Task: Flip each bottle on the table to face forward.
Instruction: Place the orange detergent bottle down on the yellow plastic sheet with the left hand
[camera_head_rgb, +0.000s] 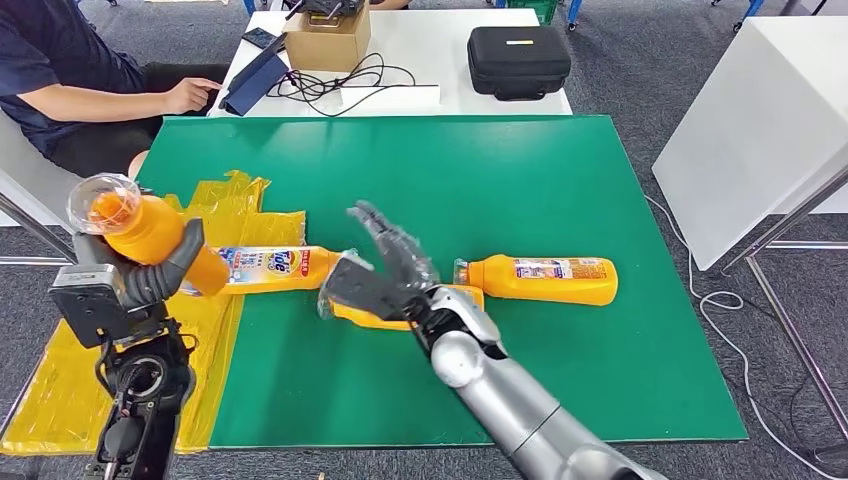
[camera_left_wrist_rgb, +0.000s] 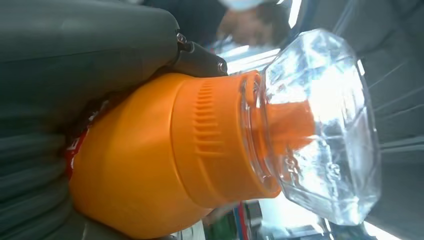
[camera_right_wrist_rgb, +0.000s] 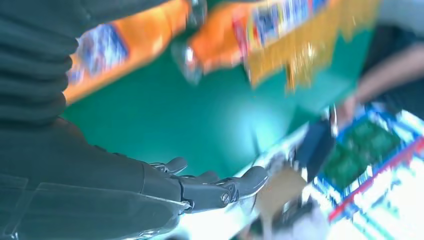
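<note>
Left hand (camera_head_rgb: 150, 275) wraps a lifted orange bottle (camera_head_rgb: 160, 235) at the table's (camera_head_rgb: 560, 180) left edge, cap tilted up and left; three more lie lengthwise left to right, and the right hand (camera_head_rgb: 385, 270) hovers over one, fingers spread, holding nothing. Left wrist view: smooth rigid plastic, probably slippery, so the ribbed shoulder (camera_left_wrist_rgb: 207, 122) under the clear cap (camera_left_wrist_rgb: 325, 125) looks the better hold.

The shiny silver round right arm (camera_head_rgb: 520, 405) ends in a dark grey right hand (camera_head_rgb: 385, 265) with long thin fingers (camera_right_wrist_rgb: 220, 187); the left hand (camera_head_rgb: 160, 270) has a grey ribbed cover, small screws, and black cables below.
</note>
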